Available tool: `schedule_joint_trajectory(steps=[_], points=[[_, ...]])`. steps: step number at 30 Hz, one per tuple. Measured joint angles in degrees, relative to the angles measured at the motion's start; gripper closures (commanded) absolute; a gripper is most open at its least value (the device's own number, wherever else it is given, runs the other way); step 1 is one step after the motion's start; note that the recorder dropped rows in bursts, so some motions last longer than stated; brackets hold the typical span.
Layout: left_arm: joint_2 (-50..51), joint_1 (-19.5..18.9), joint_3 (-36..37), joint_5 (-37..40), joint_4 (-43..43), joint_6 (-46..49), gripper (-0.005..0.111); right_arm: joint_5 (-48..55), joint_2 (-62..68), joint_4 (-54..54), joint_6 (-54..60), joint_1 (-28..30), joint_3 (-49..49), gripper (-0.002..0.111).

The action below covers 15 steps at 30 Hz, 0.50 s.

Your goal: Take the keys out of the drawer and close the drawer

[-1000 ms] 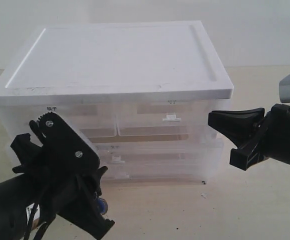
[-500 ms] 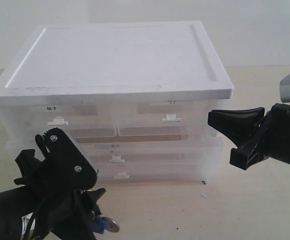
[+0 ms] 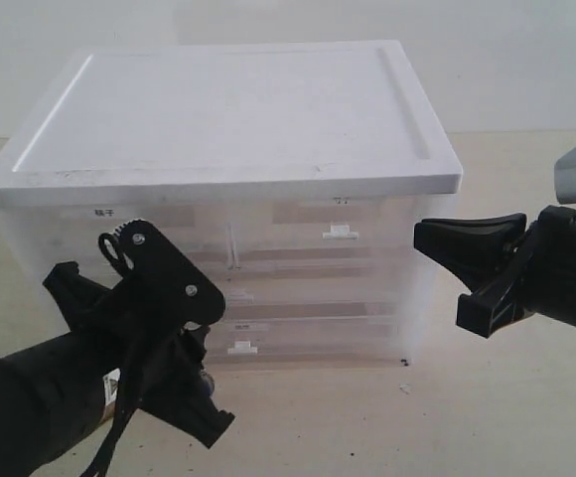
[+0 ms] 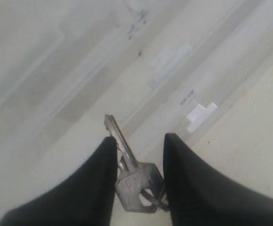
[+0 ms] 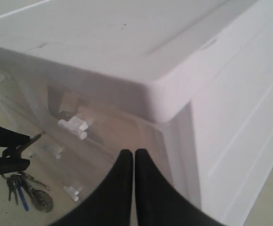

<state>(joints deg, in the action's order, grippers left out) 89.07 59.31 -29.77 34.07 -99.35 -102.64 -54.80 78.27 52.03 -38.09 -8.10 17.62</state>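
My left gripper is shut on the keys, pinching a silvery key head with its blade sticking out past the fingertips. In the exterior view the left gripper hangs low in front of the cabinet's left half. The rest of the keys, with a blue piece, dangles below it in the right wrist view. The drawer of the middle tier sits flush with the other fronts. My right gripper is shut and empty, level with the cabinet's right front corner; its fingers are pressed together.
The white-topped cabinet stands on a beige table. Two half-width top drawers and the bottom drawer are pushed in. A white drawer handle lies just ahead of the left fingertips; I cannot tell which tier it belongs to.
The middle drawer, sticking out before, is now flush with the cabinet front. My left gripper moved a little down and sideways, still holding the keys. The right arm has not moved.
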Motion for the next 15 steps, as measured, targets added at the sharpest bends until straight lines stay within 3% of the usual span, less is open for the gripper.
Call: schedule_joint_trajectory(steps=[9,15], points=[[1.4,-2.0,-1.5,-3.6,-0.1,0.5,0.102,0.0,0.0,-0.1,0.0,0.0,0.0,0.108],[1.5,-2.1,-1.5,-13.6,-0.2,2.6,0.102,0.0,0.0,-0.1,0.0,0.0,0.0,0.108]])
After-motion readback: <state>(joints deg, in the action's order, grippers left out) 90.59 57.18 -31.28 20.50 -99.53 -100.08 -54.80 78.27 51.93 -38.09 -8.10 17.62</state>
